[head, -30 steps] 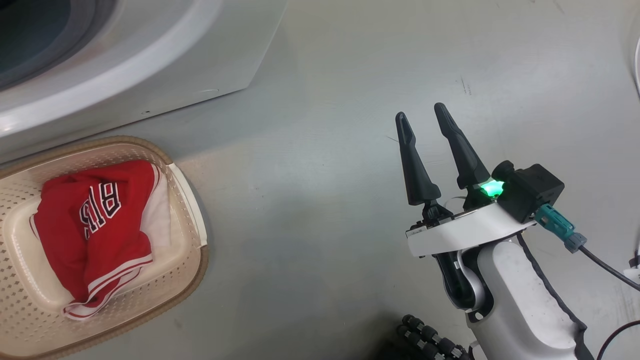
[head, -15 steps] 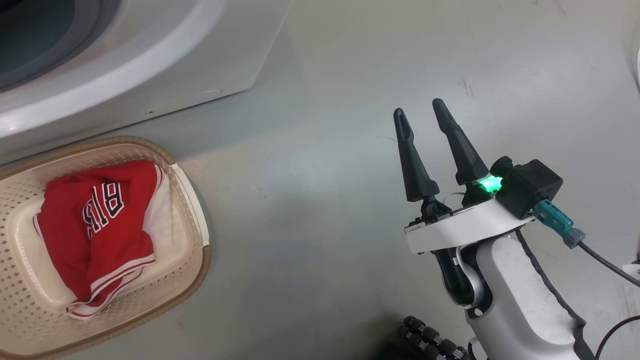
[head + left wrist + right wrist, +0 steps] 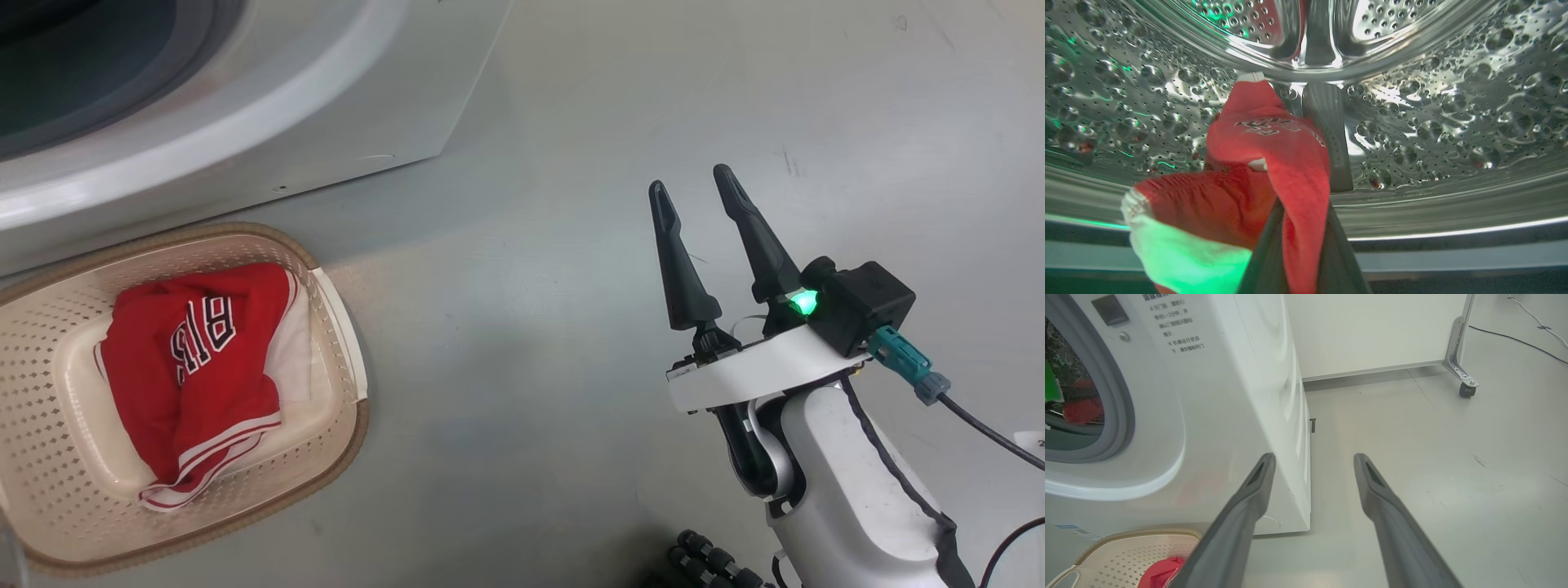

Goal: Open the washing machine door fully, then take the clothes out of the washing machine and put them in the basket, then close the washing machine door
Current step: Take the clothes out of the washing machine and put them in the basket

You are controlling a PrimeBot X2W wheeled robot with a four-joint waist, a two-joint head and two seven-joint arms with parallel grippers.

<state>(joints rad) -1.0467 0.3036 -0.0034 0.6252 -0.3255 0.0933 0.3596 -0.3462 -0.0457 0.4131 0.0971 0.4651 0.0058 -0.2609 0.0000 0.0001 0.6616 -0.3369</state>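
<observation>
Inside the steel drum of the washing machine [image 3: 1229, 396], my left gripper [image 3: 1302, 208] is shut on a piece of the clothes [image 3: 1265, 139], a red jersey pinched between its two dark fingers [image 3: 1261, 261]. Red cloth [image 3: 1081, 410] also shows through the grey-ringed drum mouth [image 3: 1122, 416]. Another red jersey [image 3: 163, 376] lies in the cream basket [image 3: 343, 441] on the floor in front of the machine [image 3: 326, 98]. My right gripper [image 3: 690, 181] hovers open over the floor to the right of the basket [image 3: 1126, 555], holding nothing [image 3: 1314, 457]. The washing machine door is out of view.
Grey floor stretches to the right of the machine. A white panel on a metal foot with a caster [image 3: 1461, 375] stands behind it. Cables [image 3: 1515, 339] run along the floor at the far right, and a black cable [image 3: 980, 425] trails from my right wrist.
The head camera has turned, so the basket and machine sit further right in its picture. My left gripper has gone from open to shut. The right gripper stays open, hardly moved.
</observation>
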